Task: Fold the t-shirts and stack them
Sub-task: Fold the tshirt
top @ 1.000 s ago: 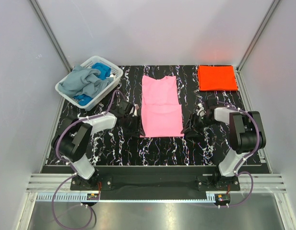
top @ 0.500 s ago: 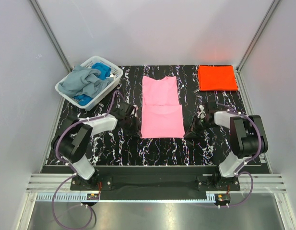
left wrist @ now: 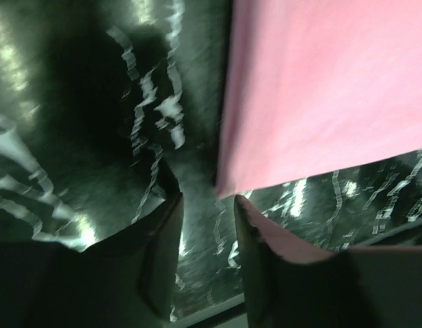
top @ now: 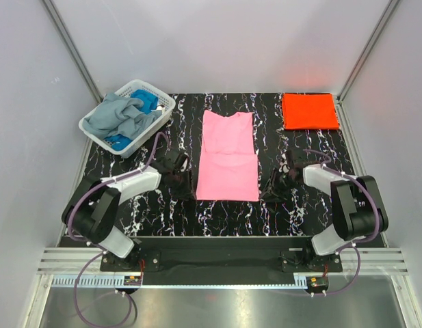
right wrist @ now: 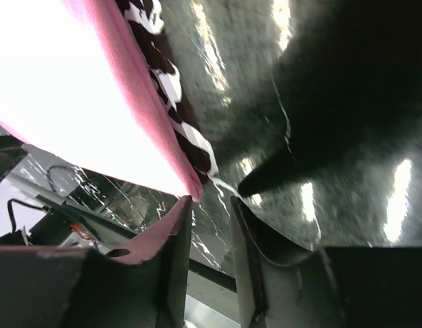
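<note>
Flat on table [top: 299, 212], pink shirt [top: 228, 160], partly folded. At its near left corner, left claw [left wrist: 207, 205]; at its near right corner, right claw [right wrist: 211, 203]; both narrowly spread, gripping nothing. Risk: uneven bites on the corners, skewing the fold.

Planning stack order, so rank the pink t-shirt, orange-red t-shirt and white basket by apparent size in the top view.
Largest: pink t-shirt.
Next: white basket, somewhat smaller.
Smallest: orange-red t-shirt, folded.
</note>
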Controlling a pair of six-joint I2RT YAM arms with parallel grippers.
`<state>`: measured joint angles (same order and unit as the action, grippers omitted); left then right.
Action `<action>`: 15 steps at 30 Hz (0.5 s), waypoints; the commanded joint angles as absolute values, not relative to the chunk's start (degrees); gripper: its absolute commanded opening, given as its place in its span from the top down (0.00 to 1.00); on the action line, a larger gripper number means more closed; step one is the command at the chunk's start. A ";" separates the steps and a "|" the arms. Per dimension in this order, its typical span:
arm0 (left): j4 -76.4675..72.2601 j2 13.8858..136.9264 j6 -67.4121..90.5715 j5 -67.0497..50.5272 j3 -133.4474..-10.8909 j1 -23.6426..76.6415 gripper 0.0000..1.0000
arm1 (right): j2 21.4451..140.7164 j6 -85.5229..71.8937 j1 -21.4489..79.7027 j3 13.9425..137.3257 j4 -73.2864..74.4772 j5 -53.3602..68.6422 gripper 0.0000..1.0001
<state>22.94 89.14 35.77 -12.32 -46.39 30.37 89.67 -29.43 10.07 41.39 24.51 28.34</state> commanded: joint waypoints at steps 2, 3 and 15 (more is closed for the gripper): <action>32.60 84.30 33.40 -4.06 -52.55 30.23 0.56 | 84.47 -30.14 10.37 43.41 29.79 24.77 0.64; 32.69 83.59 33.31 -4.39 -53.43 30.23 0.56 | 84.11 -30.41 10.63 43.77 29.62 25.92 0.84; 2.72 89.90 44.56 -29.10 -46.94 33.04 0.64 | 97.72 -35.77 23.82 51.32 9.06 48.60 1.00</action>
<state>10.04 86.65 41.91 -24.16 -48.53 32.32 93.93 -34.00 22.96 48.80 16.60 40.73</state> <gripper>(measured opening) 0.369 0.011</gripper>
